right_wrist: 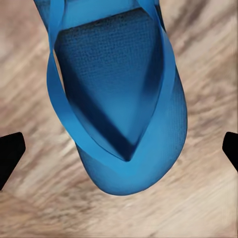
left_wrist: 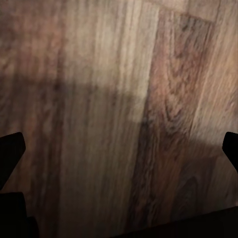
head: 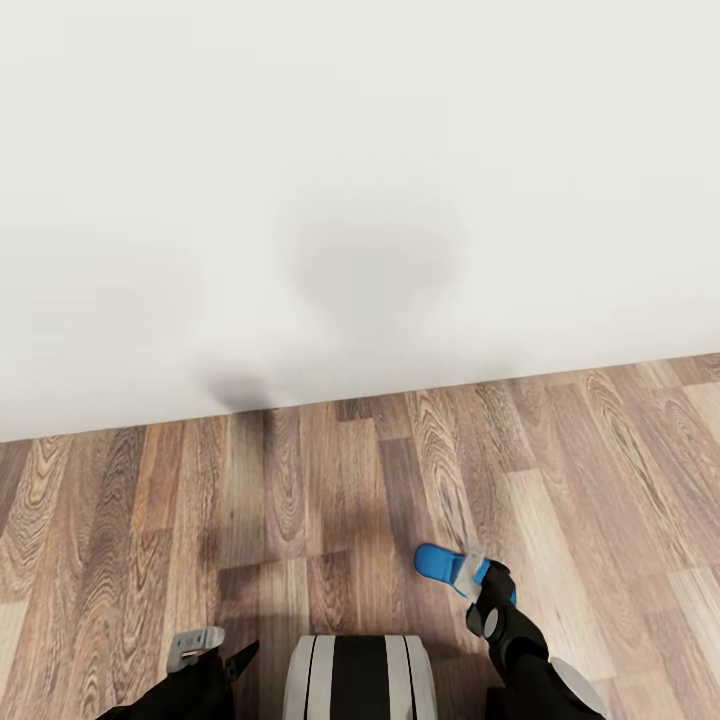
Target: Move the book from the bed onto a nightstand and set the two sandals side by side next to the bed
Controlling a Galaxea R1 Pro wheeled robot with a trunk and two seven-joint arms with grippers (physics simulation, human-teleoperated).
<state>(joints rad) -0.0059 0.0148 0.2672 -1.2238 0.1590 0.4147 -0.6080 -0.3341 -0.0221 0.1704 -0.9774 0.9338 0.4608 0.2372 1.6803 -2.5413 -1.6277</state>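
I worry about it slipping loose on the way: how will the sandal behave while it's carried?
The sandal looks thin and flat, so probably light. Its textured sole suggests foam, likely bendy and able to sag beyond the right gripper. The thin straps look floppy and may swing or snag.

bright blue sandal (right_wrist: 119, 99) (textured sole); brown wood-grain floor (head: 330, 500); white wall (head: 360, 180)

A home room: wood-plank floor (head: 330, 500) meeting a plain white wall (head: 360, 200).
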